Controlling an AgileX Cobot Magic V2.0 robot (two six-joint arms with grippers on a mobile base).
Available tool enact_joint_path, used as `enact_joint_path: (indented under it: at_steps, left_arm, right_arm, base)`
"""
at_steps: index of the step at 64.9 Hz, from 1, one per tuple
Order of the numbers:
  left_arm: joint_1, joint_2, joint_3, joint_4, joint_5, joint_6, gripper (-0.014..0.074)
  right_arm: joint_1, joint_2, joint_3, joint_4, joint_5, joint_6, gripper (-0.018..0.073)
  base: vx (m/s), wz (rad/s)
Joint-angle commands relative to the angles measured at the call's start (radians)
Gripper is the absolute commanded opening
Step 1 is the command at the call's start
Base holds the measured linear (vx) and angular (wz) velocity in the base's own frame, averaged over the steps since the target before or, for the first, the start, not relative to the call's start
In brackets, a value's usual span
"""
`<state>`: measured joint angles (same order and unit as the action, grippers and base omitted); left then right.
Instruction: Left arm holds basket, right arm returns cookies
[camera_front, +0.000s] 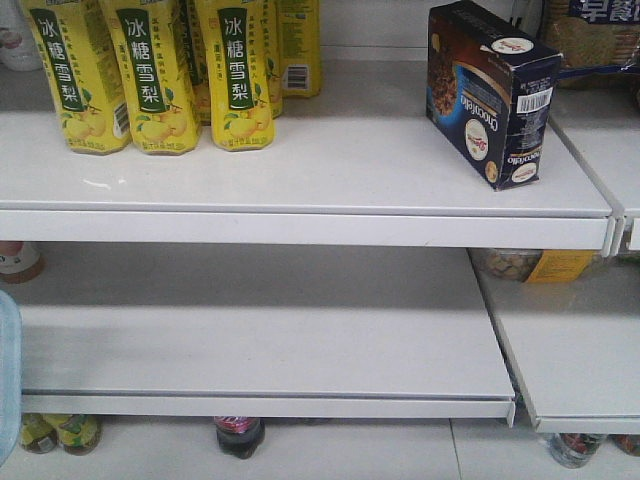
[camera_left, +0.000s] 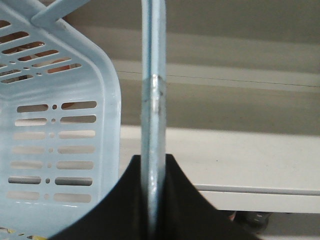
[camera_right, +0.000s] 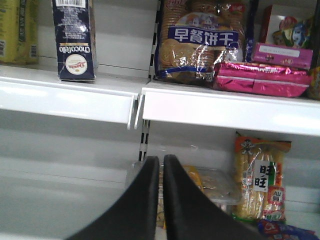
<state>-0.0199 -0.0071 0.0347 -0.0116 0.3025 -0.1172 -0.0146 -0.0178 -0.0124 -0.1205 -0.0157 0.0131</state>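
The cookies (camera_front: 492, 92), a dark navy carton with a barcode label, stand upright at the right end of the upper white shelf (camera_front: 300, 180); the right wrist view shows the cookies (camera_right: 75, 40) from below, at upper left. My right gripper (camera_right: 161, 165) is shut and empty, hanging below and right of the carton, in front of the lower shelf. My left gripper (camera_left: 154, 162) is shut on the pale blue hoop handle (camera_left: 153, 90) of the basket (camera_left: 55, 130), whose slotted side fills the left. A sliver of the basket (camera_front: 8, 370) shows at the front view's left edge.
Yellow drink bottles (camera_front: 150, 75) stand at the upper shelf's left. A neighbouring shelf holds a biscuit bag (camera_right: 200, 40) and pink packs (camera_right: 260, 77). Below it sit a clear tub (camera_right: 215, 185) and a snack bag (camera_right: 260, 175). Bottles (camera_front: 240, 435) stand at floor level.
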Motion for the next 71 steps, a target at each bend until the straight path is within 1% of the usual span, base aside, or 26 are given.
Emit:
enact_joint_path:
  at_steps: [1,2,5,11,17,39,71]
  left_arm:
    - [0.002,-0.018,-0.031,0.012,-0.104,0.017,-0.0003]
    - [0.002,-0.018,-0.031,0.012,-0.104,0.017,-0.0003]
    - [0.002,-0.018,-0.031,0.012,-0.104,0.017,-0.0003]
    - [0.002,-0.017,-0.031,0.012,-0.104,0.017,-0.0003]
    - [0.002,-0.017,-0.031,0.012,-0.104,0.017,-0.0003]
    - [0.002,-0.017,-0.031,0.012,-0.104,0.017,-0.0003]
    - [0.002,-0.017,-0.031,0.012,-0.104,0.017,-0.0003]
  right_arm:
    - [-0.023,0.003,0.054,0.067,-0.186,-0.005,-0.0006]
    - [-0.025,-0.004,0.062,0.078,-0.199,-0.005,-0.0006]
    - [-0.033,-0.008,0.059,0.091,-0.154,-0.006,-0.0006]
    - [-0.036,-0.007,0.059,0.089,-0.128,-0.03,-0.0006]
    - [-0.036,-0.007,0.059,0.089,-0.073,-0.062,-0.0006]
    - [-0.036,-0.007,0.059,0.099,0.073,-0.055,-0.0006]
    - [-0.036,-0.007,0.059,0.103,0.081,-0.053,-0.0006]
  base:
    - [0.0,0.0]
    - [0.0,0.0]
    - [0.0,0.0]
    - [0.0,0.0]
    - [0.0,0.0]
    - [0.0,0.0]
    - [0.0,0.0]
